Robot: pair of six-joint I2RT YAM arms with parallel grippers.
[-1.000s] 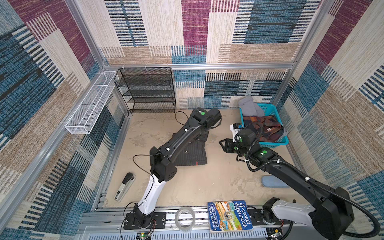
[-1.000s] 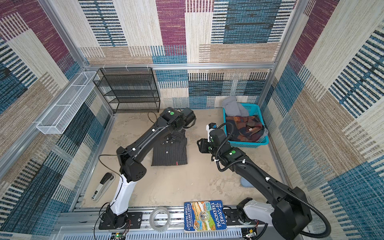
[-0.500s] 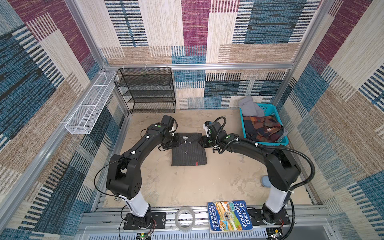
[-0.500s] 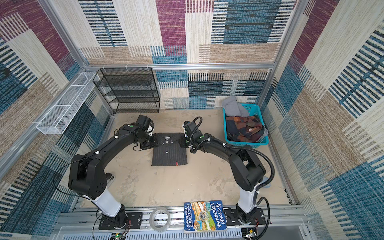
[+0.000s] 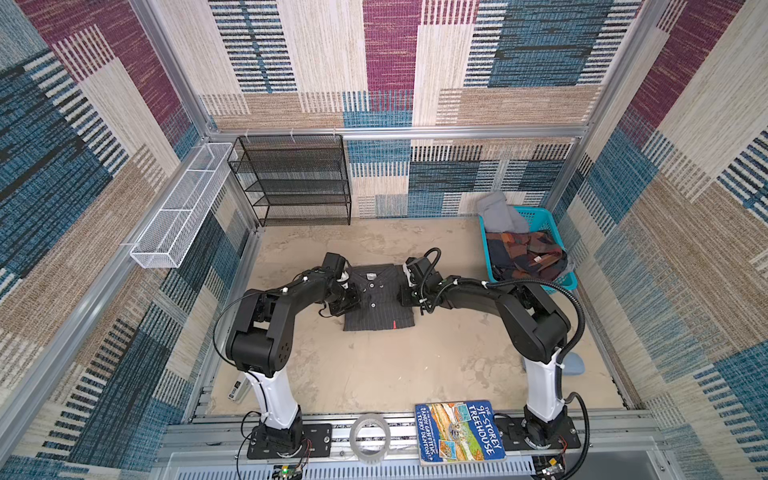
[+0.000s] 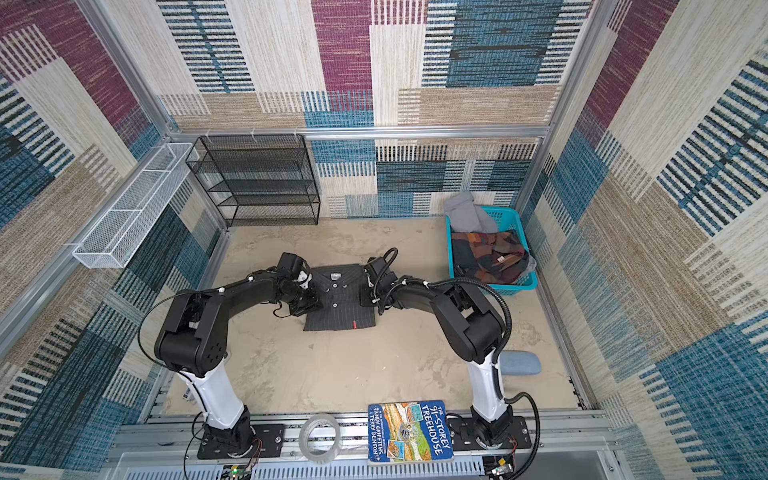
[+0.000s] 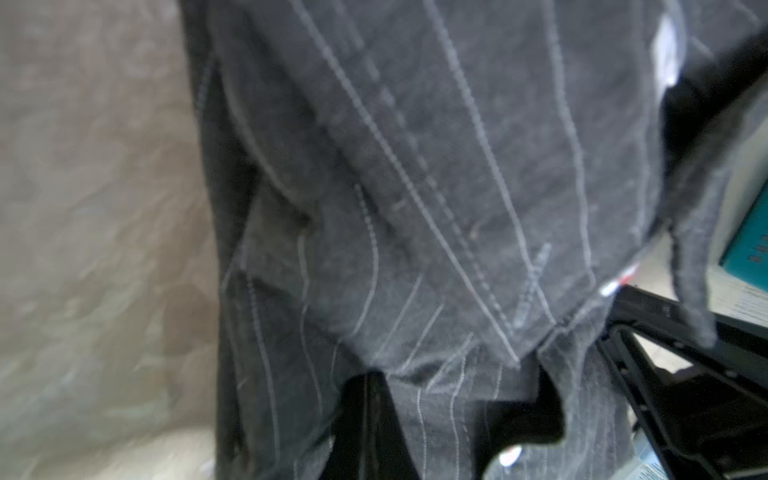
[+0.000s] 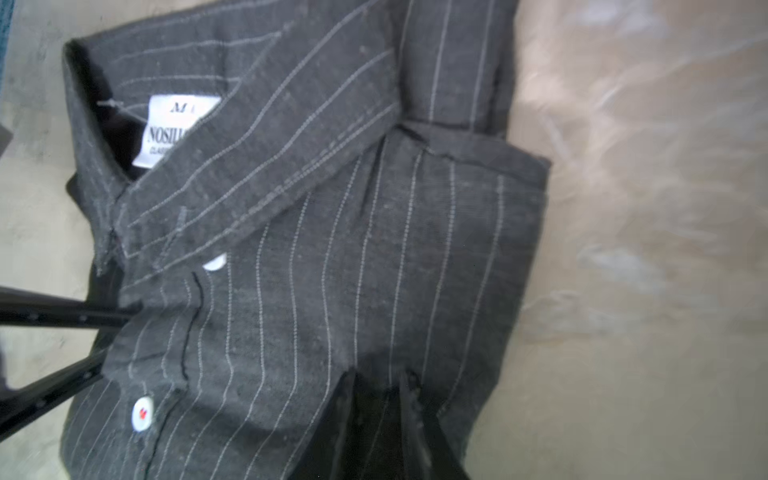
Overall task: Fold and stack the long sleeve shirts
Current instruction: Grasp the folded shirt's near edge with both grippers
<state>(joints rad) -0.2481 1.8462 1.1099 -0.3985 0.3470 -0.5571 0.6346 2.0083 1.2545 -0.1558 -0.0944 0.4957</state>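
Sandy surface bears a folded pinstriped shirt; left end effector clamps one edge, right end effector narrow at the other, grip unclear, likely for level lifting.

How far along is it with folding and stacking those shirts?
Done: the pinstripe shirt lies folded into a neat rectangle on the table, collar showing. In hand: the left gripper and the right gripper each pinch an opposite side edge of it, probably to move or tidy it. Left: a plaid shirt and a grey garment sit crumpled in the teal basket, and no stack exists yet.
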